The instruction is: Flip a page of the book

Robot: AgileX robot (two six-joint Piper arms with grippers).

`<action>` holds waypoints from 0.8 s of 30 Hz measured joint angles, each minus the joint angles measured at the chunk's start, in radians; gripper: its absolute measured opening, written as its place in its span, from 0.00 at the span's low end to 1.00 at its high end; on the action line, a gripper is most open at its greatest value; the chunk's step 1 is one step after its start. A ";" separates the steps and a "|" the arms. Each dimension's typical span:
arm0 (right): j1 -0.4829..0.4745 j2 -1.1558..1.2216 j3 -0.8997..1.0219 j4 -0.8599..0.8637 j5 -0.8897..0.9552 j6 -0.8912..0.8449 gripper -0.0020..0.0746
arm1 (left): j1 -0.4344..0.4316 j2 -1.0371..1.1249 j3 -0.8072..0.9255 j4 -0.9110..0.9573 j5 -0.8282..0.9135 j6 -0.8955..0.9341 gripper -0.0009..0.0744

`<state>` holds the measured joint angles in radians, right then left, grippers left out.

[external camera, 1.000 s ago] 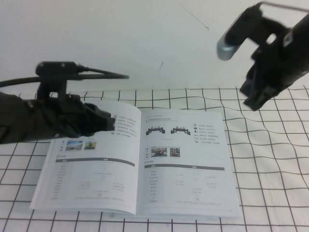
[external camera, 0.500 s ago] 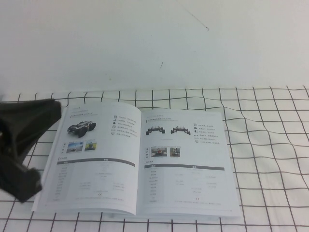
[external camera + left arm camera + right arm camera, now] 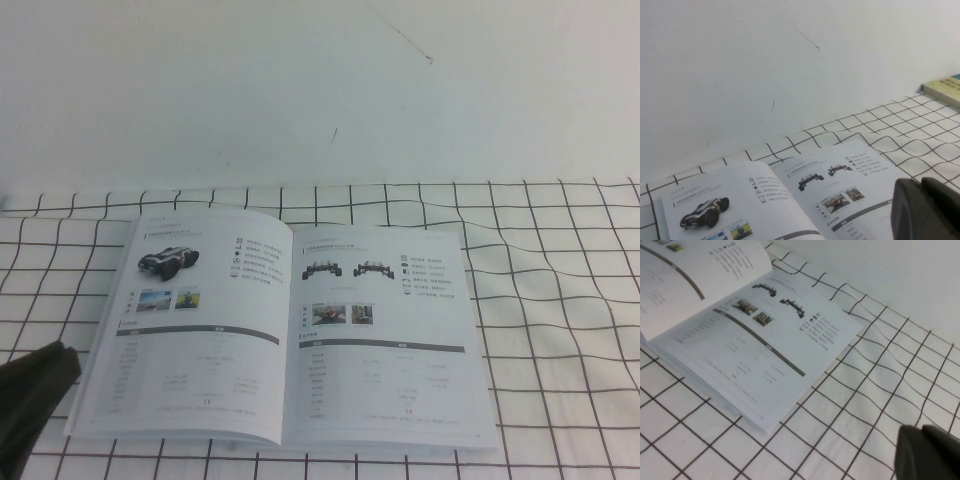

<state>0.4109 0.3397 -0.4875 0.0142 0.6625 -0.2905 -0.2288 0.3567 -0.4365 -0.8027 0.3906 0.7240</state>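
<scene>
Finds the book point(image 3: 285, 330) open and flat on the gridded cloth point(image 3: 560, 300), with the page point(image 3: 185, 330), vehicle photo and tables facing up, lying on the left side of the book's spine. By that look, judges the turn as good as made. Places the left gripper point(image 3: 921, 195) off the book's left edge, with part of the left arm point(image 3: 30, 405) showing just beside the book's near-left corner. Places the right gripper point(image 3: 922, 452) over bare cloth off the book's right side, clear of the paper. Cannot tell how wide either gripper stands; sees no paper caught in either. Counts as the main risk the page itself: arches a little beside the book's spine, looks glossy and springy, and may lift and fall back to the book's right half with nothing pressing it down. Counts as the second risk the left arm near that corner: a low sweep there may snag the page edge, crease it, or drag the thin book across the loose, wrinkled cloth. Notes a second book point(image 3: 945, 86) lying well beyond the book's right side, out of harm's way.
</scene>
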 joint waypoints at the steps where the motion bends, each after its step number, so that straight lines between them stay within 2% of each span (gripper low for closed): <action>1: 0.000 -0.029 0.027 -0.001 -0.012 0.002 0.03 | 0.000 0.000 0.004 0.000 -0.004 0.000 0.01; 10: 0.000 -0.109 0.129 0.001 -0.013 0.004 0.03 | 0.000 -0.002 0.006 0.000 0.000 0.000 0.01; 24: 0.000 -0.111 0.143 0.001 -0.011 0.004 0.03 | 0.000 -0.010 0.022 -0.007 0.125 -0.004 0.01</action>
<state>0.4109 0.2282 -0.3442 0.0148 0.6511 -0.2862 -0.2288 0.3472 -0.4144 -0.8094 0.5152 0.7200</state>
